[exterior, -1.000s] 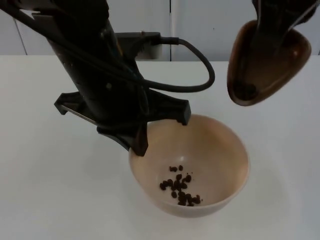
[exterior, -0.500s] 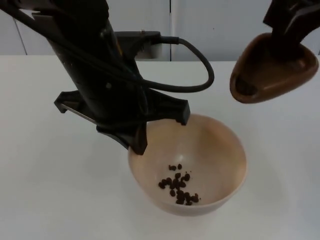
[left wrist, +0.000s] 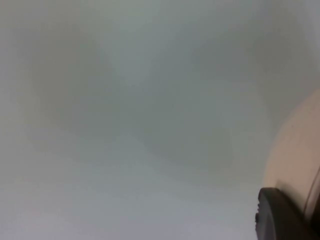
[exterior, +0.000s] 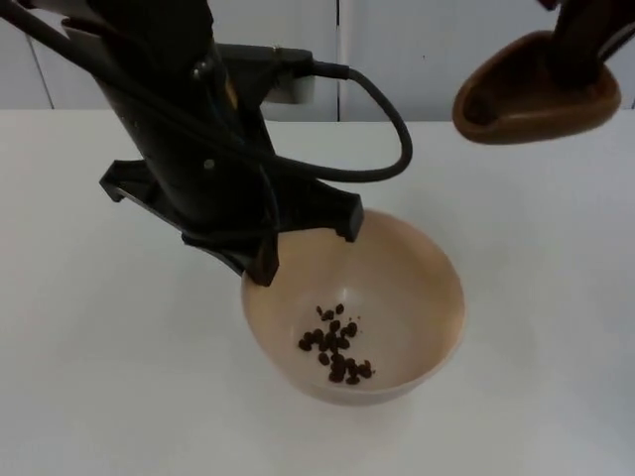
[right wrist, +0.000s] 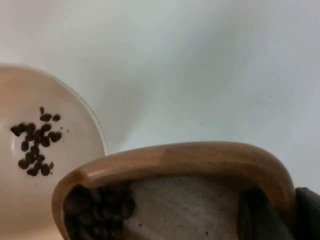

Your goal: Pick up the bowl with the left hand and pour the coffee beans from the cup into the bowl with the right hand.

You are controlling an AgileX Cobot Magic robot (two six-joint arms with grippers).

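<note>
My left gripper (exterior: 264,266) is shut on the far-left rim of a beige bowl (exterior: 407,288), which it holds at the middle of the white table. A small heap of coffee beans (exterior: 333,343) lies in the bowl's bottom. In the left wrist view the bowl's outer wall (left wrist: 295,155) runs beside a black fingertip (left wrist: 280,217). Up at the right, my right gripper (exterior: 585,45) is shut on a brown wooden cup (exterior: 536,91), held well above and to the right of the bowl. The right wrist view shows the cup's rim (right wrist: 175,157), some beans (right wrist: 97,210) inside it, and the bowl (right wrist: 80,150) below.
The white table (exterior: 99,377) spreads out on all sides of the bowl. A grey partition wall (exterior: 397,50) closes it off at the back. The left arm's black body stands over the table's left middle.
The cup has moved to the right, tipping back towards level. The left gripper has carried the bowl a little to the left and further back.
</note>
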